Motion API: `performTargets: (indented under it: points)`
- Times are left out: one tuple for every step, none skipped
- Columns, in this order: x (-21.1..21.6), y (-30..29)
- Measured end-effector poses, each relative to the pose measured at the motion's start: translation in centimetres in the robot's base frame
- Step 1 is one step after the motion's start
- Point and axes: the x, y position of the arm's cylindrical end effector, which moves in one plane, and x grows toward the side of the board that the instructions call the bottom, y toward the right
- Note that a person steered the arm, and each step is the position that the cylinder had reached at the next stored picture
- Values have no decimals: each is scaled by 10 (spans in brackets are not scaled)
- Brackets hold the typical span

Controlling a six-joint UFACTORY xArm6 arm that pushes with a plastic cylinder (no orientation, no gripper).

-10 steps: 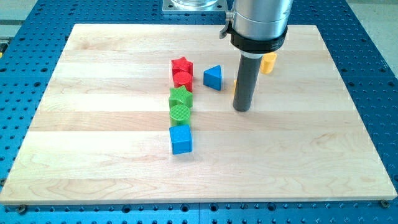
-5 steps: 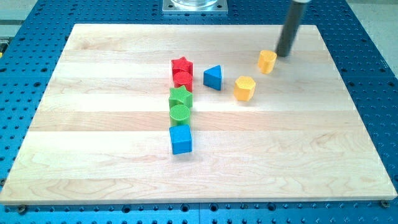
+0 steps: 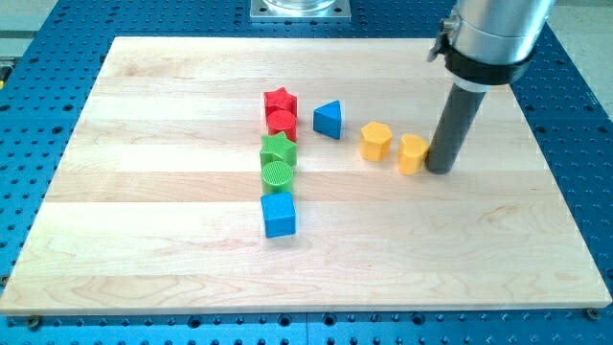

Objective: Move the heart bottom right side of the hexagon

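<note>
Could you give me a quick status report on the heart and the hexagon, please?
My tip touching yellow heart on its right side. Heart just right of yellow hexagon, slightly lower, small gap. Nothing in the way.

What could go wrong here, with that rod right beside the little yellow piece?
My tip sits against the view's right side of the yellow heart, which lies just right of the yellow hexagon. Pushing further left would likely ram the heart into the hexagon and shift it. An off-centre push could also spin the heart aside rather than left.
</note>
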Motion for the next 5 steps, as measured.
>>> performTargets:
  points:
    - [-42,13]
    - [-27,-45]
    - [7,-72]
    - [7,-39]
    - [7,-34]
